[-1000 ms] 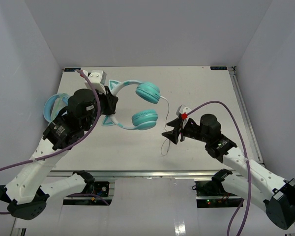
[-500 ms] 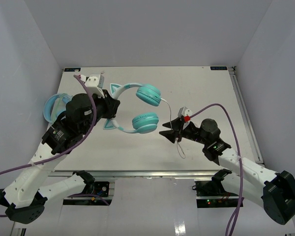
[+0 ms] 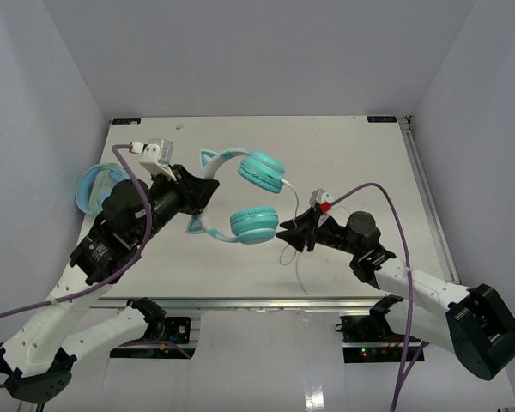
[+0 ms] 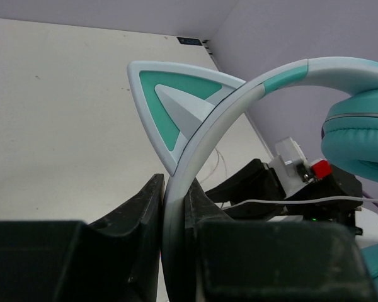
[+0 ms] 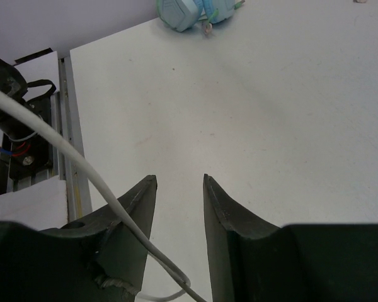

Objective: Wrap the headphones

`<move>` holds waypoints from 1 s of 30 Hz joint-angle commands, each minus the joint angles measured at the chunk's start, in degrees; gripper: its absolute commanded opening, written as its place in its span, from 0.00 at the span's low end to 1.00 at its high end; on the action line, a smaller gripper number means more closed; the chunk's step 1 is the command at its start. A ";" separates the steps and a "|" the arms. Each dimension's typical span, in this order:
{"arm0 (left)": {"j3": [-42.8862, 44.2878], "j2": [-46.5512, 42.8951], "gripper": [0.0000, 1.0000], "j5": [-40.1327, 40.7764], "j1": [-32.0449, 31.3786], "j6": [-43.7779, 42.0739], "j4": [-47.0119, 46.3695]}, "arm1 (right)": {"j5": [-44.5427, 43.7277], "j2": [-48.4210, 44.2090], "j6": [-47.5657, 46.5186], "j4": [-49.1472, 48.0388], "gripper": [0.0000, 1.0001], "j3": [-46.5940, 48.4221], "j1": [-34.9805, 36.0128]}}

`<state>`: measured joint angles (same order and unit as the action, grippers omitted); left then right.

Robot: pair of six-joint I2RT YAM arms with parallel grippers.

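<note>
Over on the left, the left gripper is clenched on the pale headband of the cat-ear headphones, holding them up over mid-table. Rightward, the right gripper stands parted, the white cable only draped across one finger. I'd say it could slide off mid-wrap.

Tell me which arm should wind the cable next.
Right. The left gripper is clamped on the headband, steadying the headphones; the right gripper sits beside them with the cable draped across it.
</note>
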<state>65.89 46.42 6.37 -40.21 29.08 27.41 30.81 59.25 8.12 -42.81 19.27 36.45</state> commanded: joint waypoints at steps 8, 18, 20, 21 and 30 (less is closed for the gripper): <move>-5.63 -0.86 0.00 -12.50 0.22 6.38 -14.34 | 1.12 3.52 2.91 -8.45 0.27 0.06 0.36; -9.29 -1.50 0.00 -12.93 0.22 6.72 -16.04 | 1.25 1.44 3.40 -8.09 0.44 1.18 0.38; -9.29 -1.58 0.00 -13.21 0.22 6.94 -16.40 | 1.09 0.98 2.51 -6.24 0.45 2.50 0.38; -9.29 -1.66 0.00 -13.36 0.22 7.02 -16.42 | 1.29 0.96 2.29 -5.53 0.46 2.95 0.38; -9.65 -2.42 0.00 -11.71 0.22 7.13 -15.45 | 1.32 -0.66 4.84 -11.27 0.42 1.43 0.47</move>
<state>55.89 46.24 -5.85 -40.21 34.15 15.01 32.33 60.72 11.68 -48.12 20.47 36.51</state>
